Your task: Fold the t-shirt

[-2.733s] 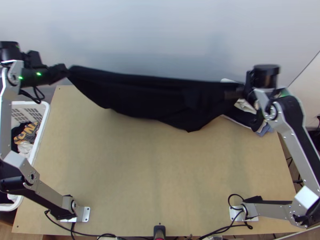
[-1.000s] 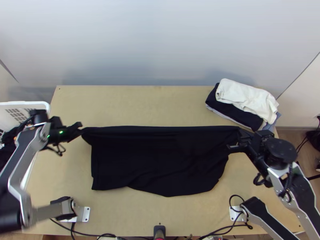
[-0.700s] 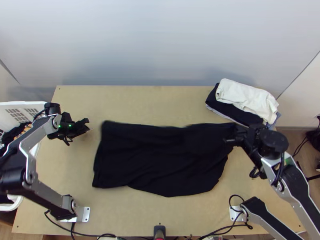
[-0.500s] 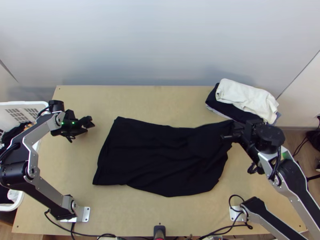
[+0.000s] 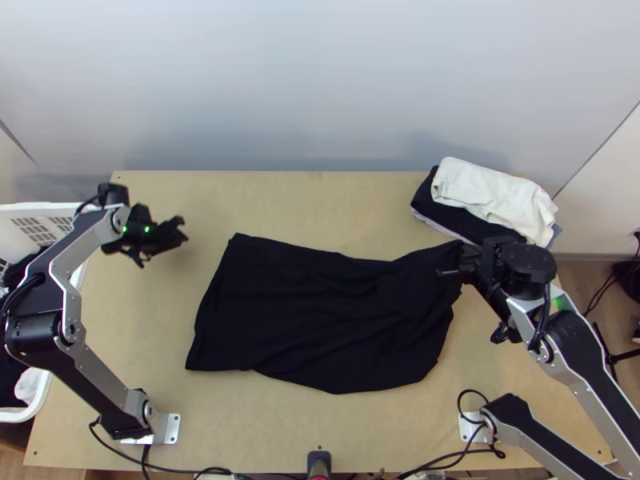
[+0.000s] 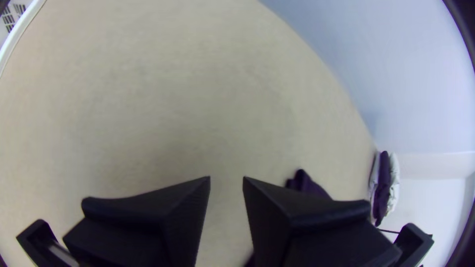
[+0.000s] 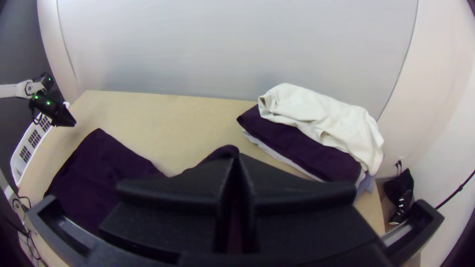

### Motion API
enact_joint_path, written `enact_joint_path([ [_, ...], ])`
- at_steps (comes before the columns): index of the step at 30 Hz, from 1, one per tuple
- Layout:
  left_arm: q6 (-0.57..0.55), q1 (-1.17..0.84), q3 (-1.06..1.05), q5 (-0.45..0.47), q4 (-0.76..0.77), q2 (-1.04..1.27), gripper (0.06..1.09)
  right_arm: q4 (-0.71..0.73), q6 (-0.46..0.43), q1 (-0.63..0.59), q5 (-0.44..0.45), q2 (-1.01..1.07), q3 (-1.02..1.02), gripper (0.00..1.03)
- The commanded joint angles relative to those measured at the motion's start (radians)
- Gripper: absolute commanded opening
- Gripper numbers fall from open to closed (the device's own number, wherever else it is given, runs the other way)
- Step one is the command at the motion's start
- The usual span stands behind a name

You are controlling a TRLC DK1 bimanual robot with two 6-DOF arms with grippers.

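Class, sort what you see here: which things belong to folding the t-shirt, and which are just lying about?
Part of the job:
Black t-shirt, spread on the table
Right gripper, jaws shut on the t-shirt's right end
Left gripper, jaws open and empty

Lying about:
Pile of clothes, far right
White basket with clothes, left

The top view is looking steeply down from high over the near edge of the table [image 5: 264, 424], the left wrist view is peering closely at its left side, and the right wrist view is facing the wall [image 7: 222, 44] from the right, all sharing the folded pile [image 7: 297, 143].
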Motion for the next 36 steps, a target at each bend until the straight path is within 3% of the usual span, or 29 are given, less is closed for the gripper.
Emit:
enact_joint_path([
  [1,-0.172,-0.063,0.207,0.09,-0.104,0.044,0.34,0.013,0.006,-0.002,-0.001,0.001,-0.049,0.03],
  [6,-0.284,-0.129,0.391,0.088,-0.225,0.144,0.35,0.029,0.006,-0.002,-0.001,-0.002,-0.078,0.03],
  [14,-0.308,-0.212,0.551,0.076,-0.369,0.301,0.35,0.056,0.004,-0.002,-0.001,0.003,-0.086,0.03],
  [17,-0.307,-0.242,0.555,0.063,-0.369,0.319,0.43,0.057,0.003,-0.002,-0.001,0.003,-0.084,0.03],
  [36,-0.267,-0.302,0.572,0.001,-0.366,0.365,0.44,0.059,-0.007,-0.008,-0.001,-0.002,-0.073,0.03],
])
